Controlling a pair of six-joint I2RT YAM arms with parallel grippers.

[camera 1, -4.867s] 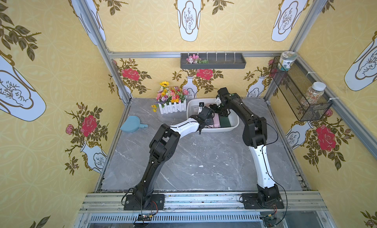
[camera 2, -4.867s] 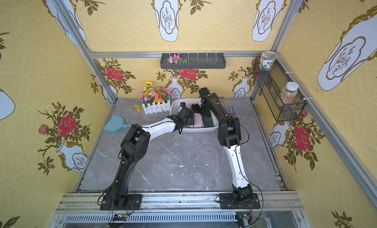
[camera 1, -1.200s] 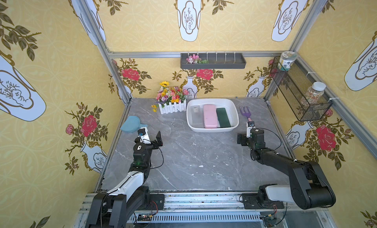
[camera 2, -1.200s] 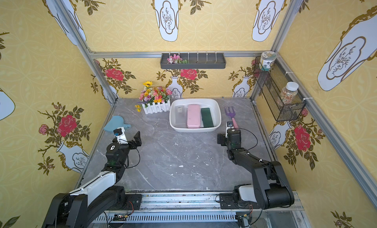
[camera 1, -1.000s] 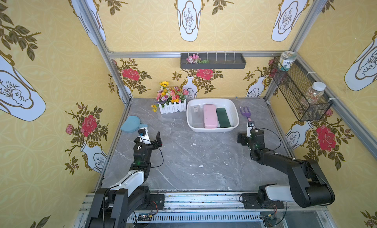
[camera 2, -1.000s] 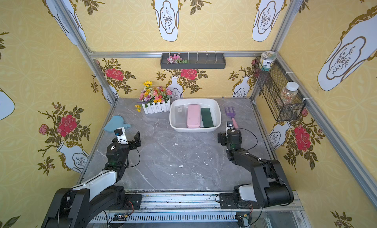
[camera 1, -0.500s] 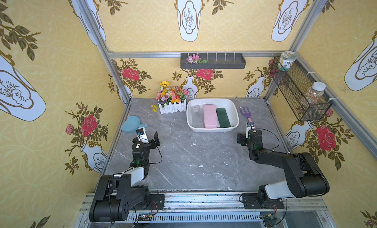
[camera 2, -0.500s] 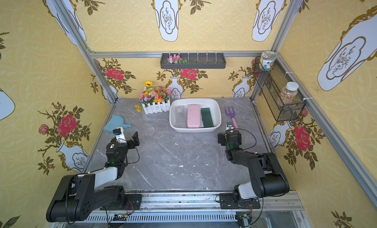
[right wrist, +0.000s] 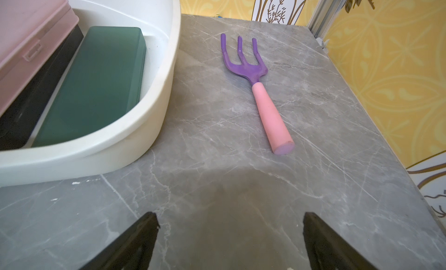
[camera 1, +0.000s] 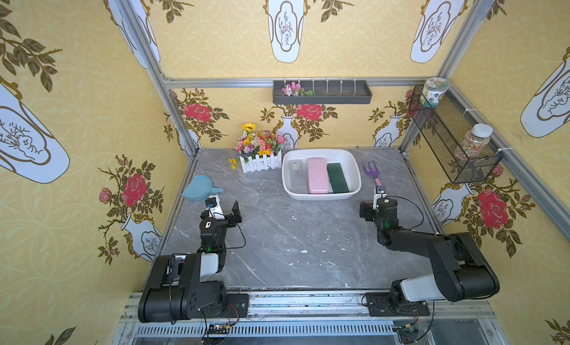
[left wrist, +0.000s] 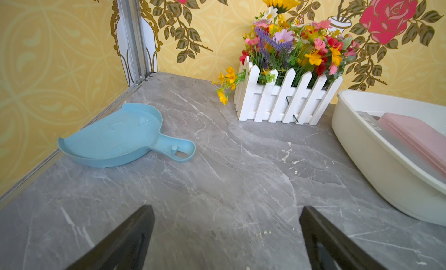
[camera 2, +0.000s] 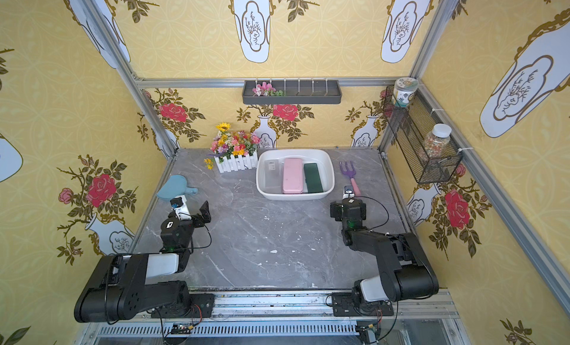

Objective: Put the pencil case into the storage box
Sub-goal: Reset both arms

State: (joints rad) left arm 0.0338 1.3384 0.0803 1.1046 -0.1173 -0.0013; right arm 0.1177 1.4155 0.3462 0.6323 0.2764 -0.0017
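White plastic, the box (camera 1: 320, 198) (camera 2: 294, 198) sits at the far edge of the counter (camera 1: 293, 241) in both top views, just beside a flower planter (camera 1: 260, 161). Three cases lie side by side inside it: a clear case (camera 1: 296, 177), a pink case (camera 1: 317, 175) in the middle and a green case (camera 1: 337, 177). A blue dustpan (camera 1: 197, 189) lies by the left edge and a purple fork (camera 1: 371, 173) near the far right corner. Both arms are folded low at the near edge. The left gripper (camera 1: 224, 208) hovers near the dustpan and the right gripper (camera 1: 377, 203) near the fork's handle. Each is well apart from the box and carries nothing.

From the left wrist, the left gripper (left wrist: 226, 208) has its jaws spread wide over bare counter, with the dustpan (left wrist: 120, 138), planter (left wrist: 284, 104) and box (left wrist: 376, 160) beyond. The pink case (left wrist: 415, 133) shows above the rim.

From the right wrist, the right gripper (right wrist: 229, 215) also stands wide apart and empty. The fork (right wrist: 255, 87) lies flat beside the box (right wrist: 164, 87). Inside, the green case (right wrist: 96, 87) rests on the floor, and the pink case (right wrist: 29, 27) lies on top of a black case (right wrist: 36, 97).
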